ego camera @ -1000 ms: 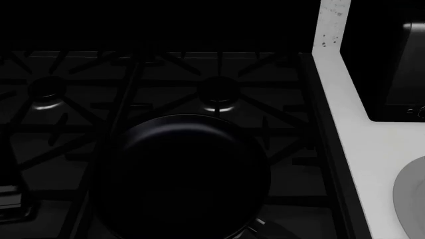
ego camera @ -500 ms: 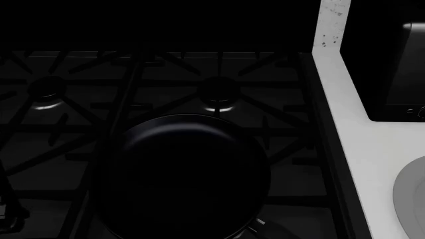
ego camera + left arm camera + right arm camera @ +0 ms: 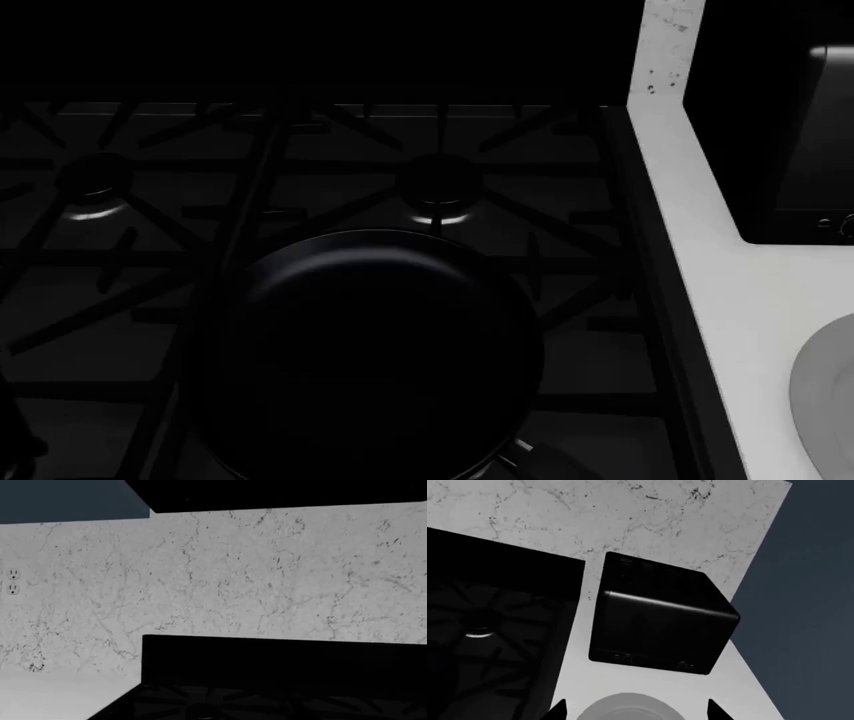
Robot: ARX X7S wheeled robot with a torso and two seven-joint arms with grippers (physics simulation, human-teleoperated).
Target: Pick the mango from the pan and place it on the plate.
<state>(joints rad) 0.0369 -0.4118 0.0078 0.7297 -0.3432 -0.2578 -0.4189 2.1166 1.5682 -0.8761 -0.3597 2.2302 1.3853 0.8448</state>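
Note:
The black pan (image 3: pixel 380 350) sits on the dark stove in the head view, and its inside looks black with no fruit showing. The mango is not visible in any view. The light-grey plate (image 3: pixel 830 395) lies on the white counter at the right edge; it also shows in the right wrist view (image 3: pixel 627 705). My right gripper (image 3: pixel 635 712) is open and empty, its two dark fingertips (image 3: pixel 558 711) spread wide over the plate. My left gripper's jaws show in no view; the left wrist camera faces the wall and the stove's back.
A black box-shaped appliance (image 3: pixel 660 620) stands on the white counter (image 3: pixel 721 260) behind the plate. Stove grates and a burner (image 3: pixel 441 192) lie behind the pan. A marble backsplash (image 3: pixel 233 570) with an outlet (image 3: pixel 13 581) rises behind.
A dim shape at the lower left corner of the head view has slid down and almost out of the frame. The pan and plate have not moved.

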